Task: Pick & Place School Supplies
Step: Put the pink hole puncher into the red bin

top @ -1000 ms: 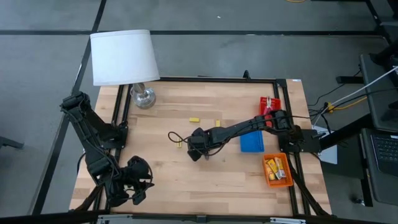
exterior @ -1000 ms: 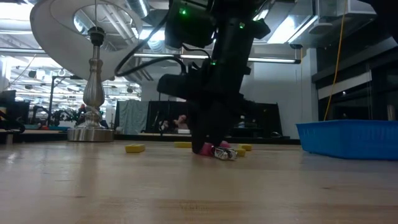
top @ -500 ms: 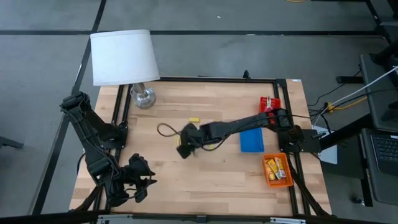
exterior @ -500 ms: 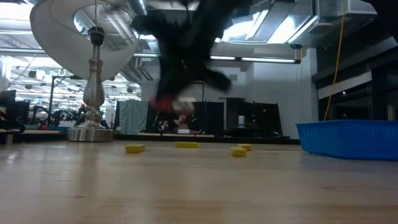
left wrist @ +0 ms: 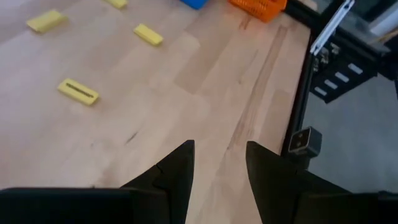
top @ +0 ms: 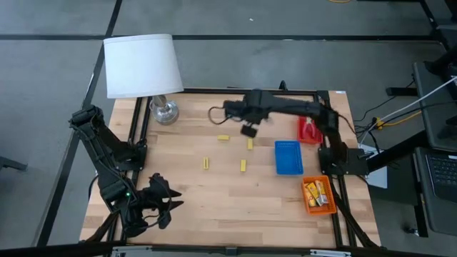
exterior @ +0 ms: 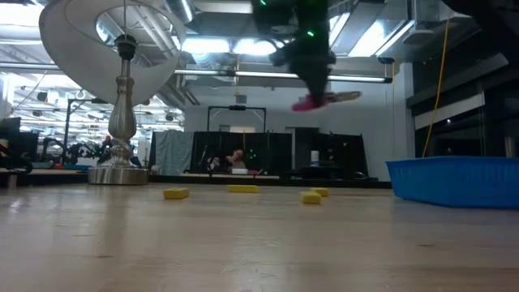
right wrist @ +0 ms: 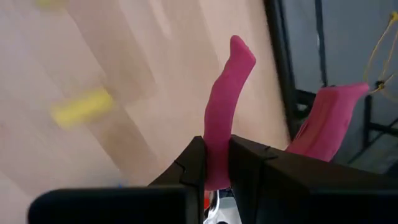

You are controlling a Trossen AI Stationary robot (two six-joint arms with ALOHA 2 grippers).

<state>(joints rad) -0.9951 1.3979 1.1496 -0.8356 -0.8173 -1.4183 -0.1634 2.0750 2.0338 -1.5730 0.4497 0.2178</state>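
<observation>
The blue plastic tray [top: 288, 157] shows nothing inside; the orange plastic tray [top: 318, 195] holds flat yellow printed packs [top: 314, 192] — their number unclear; the red plastic tray [top: 309, 130] has red contents I cannot make out. Four tiny yellow oblong pieces [top: 243, 165] lie on the wooden table [top: 214, 200]. The right gripper [top: 248, 130], raised near the table's far edge, is clamped on a pink-red handled tool [right wrist: 225, 112]. The left gripper [left wrist: 217, 165] hovers at the near-left corner, jaws apart — nothing between them.

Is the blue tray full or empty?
Empty: the high view shows the blue tray with a bare blue floor, nothing lying in it, while the orange tray beside it holds items.
</observation>
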